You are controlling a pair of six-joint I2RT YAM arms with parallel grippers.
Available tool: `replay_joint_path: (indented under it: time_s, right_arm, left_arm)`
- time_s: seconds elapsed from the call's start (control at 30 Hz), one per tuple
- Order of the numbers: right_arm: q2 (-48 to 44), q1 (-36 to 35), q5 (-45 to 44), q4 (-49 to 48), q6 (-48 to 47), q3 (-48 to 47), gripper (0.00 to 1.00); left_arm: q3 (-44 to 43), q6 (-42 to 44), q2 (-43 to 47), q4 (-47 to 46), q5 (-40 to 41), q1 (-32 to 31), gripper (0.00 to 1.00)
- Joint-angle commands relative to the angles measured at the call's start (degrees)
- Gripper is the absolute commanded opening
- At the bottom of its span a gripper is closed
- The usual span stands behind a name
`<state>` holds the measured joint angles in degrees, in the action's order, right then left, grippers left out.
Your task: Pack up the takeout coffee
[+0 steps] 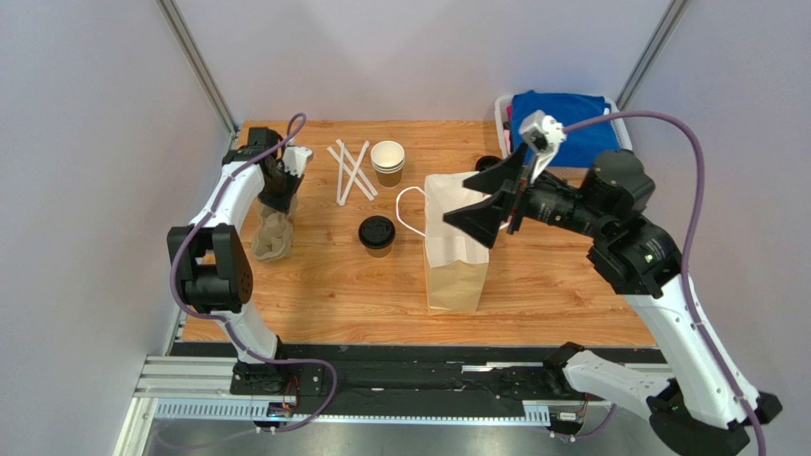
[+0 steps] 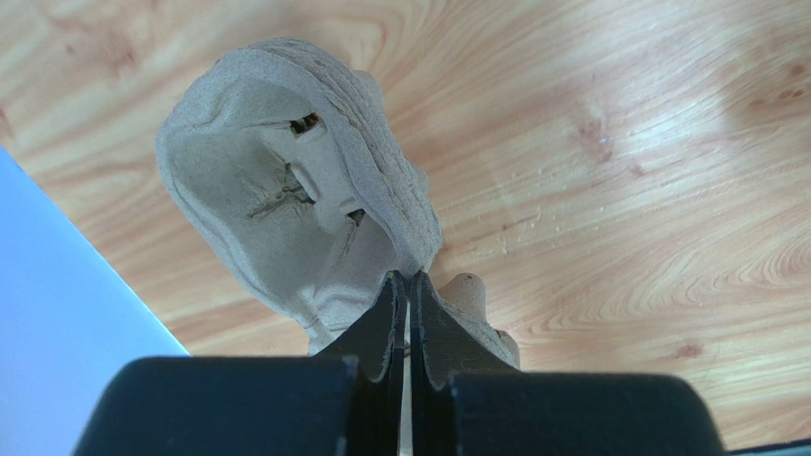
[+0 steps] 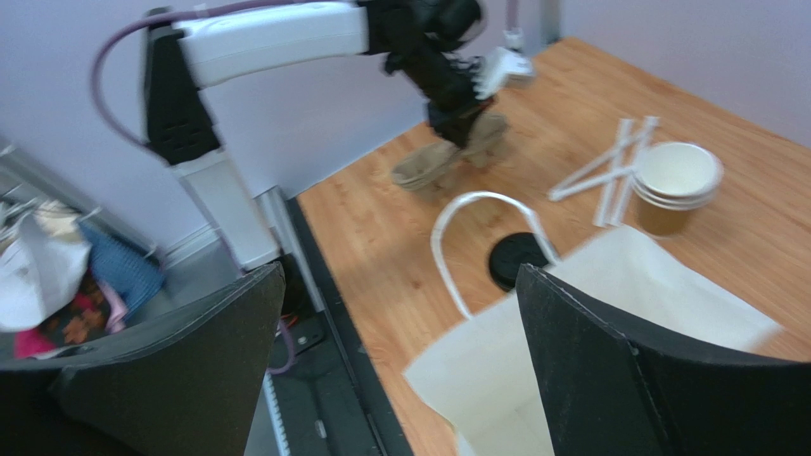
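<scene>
The lidded takeout coffee is standing at mid-worktop, on the side of the upright paper bag that faces the left edge. The right gripper is hovering over the bag's mouth, jaws spread wide. Near the left edge, the left gripper is pinching a moulded pulp cup carrier.
</scene>
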<state>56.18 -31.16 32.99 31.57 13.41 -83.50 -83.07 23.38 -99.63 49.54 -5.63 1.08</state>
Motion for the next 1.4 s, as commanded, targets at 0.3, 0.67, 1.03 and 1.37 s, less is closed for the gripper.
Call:
replay_joint_path:
  time_s: [0.3, 0.67, 1.03, 1.37]
  right_arm:
    - [28.71, -38.51, -25.42, -1.59, -9.01, -18.54, 0.95]
    - [47.78, -43.02, -38.79, -6.52, 5.30, -17.66, 0.80]
    - [64.74, -41.18, -35.72, -8.72, 15.86, -24.60, 0.62]
    - [70.55, -38.11, -27.73, -15.39, 22.79, -24.60, 0.50]
  left_arm:
    - [5.37, -4.30, 6.56, 0.47, -2.54, 4.72, 0.00]
    - [6.78, -4.39, 7.00, 0.65, -6.84, 9.02, 0.00]
    - [9.24, -3.60, 7.26, 0.56, -11.16, 12.54, 0.00]
    - [10.03, -0.44, 9.19, 3.28, -16.69, 17.02, 0.00]
